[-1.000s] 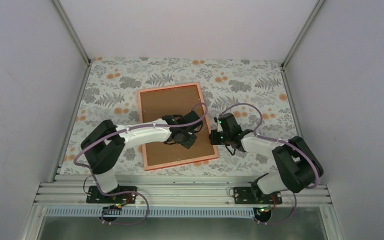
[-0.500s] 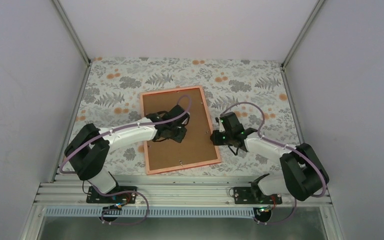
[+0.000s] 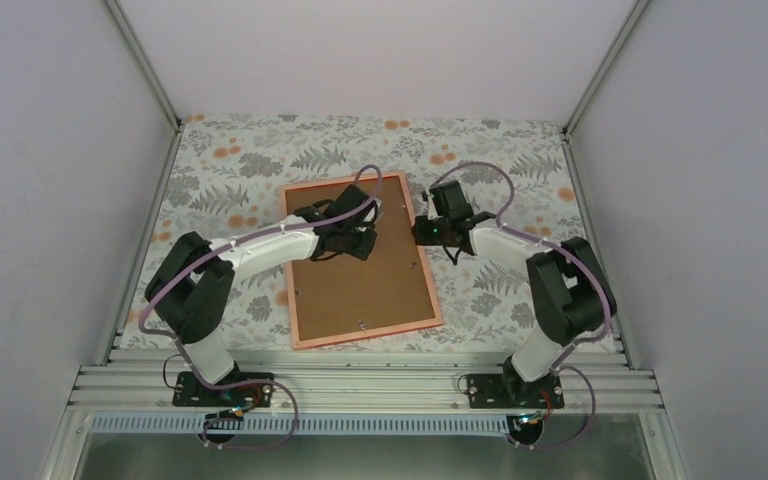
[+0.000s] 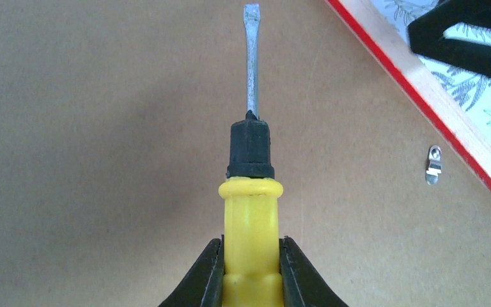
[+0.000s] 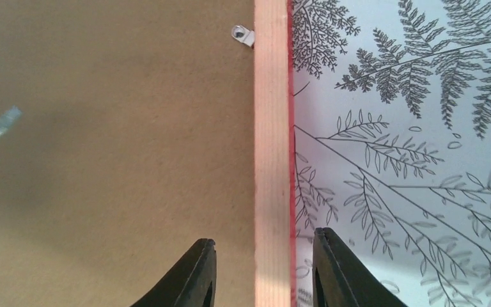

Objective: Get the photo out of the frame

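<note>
**A:** Which step is in hand?

**B:** Freeing the back, I'd say. The frame (image 3: pixel 304 330) lies face down in the middle of the table (image 3: pixel 520 180), its brown board (image 4: pixel 102 128) uppermost. The photo can't be seen; presumably it sits under that board.

**A:** And the arms?

**B:** The left gripper (image 4: pixel 250 268) is clamped on the yellow handle of a screwdriver (image 4: pixel 250 211), over the far half of the board. The blade points out across the board, and I can't tell whether its tip touches. The right gripper (image 5: pixel 262 268) has its fingers apart, one on each side of the frame's right rail towards the far end. There is a gap on both sides, so it is not pinching.

**A:** What holds the board in?

**B:** Small metal tabs. One tab (image 4: pixel 433 164) shows just inside the right rail, well to the right of the blade tip. It is too small to tell whether it is bent up or flat.

**A:** So the next move?

**B:** Probably swing the blade right to that tab, slip the flat tip under it and lever it clear. Meanwhile the right gripper closes on the rail so the frame doesn't skate. It needs a light touch, since a slip could gouge the board.
</note>
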Robot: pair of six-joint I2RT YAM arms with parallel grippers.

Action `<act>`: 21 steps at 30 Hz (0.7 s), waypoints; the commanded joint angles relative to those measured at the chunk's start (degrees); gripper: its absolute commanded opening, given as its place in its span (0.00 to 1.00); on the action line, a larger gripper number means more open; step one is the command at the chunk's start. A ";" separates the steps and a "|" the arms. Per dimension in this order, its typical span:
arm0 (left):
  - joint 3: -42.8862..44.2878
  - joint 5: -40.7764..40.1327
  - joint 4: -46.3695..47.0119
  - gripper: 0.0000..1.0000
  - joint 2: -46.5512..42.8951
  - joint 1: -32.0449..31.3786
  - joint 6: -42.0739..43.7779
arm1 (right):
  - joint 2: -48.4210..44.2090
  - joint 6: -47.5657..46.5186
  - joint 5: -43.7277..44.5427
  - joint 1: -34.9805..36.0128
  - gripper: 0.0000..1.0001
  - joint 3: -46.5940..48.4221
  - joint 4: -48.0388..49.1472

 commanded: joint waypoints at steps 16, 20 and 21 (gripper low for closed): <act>15.39 3.61 0.09 0.02 15.66 4.20 8.47 | 11.51 -3.80 -2.54 -0.79 0.19 3.67 2.66; 17.44 3.93 -0.74 0.02 17.50 4.50 9.87 | 10.35 -4.25 -3.91 -0.79 0.07 1.75 3.32; 18.29 3.83 -1.43 0.02 18.18 4.55 10.21 | 10.03 -4.42 -4.22 -0.79 0.05 1.32 3.52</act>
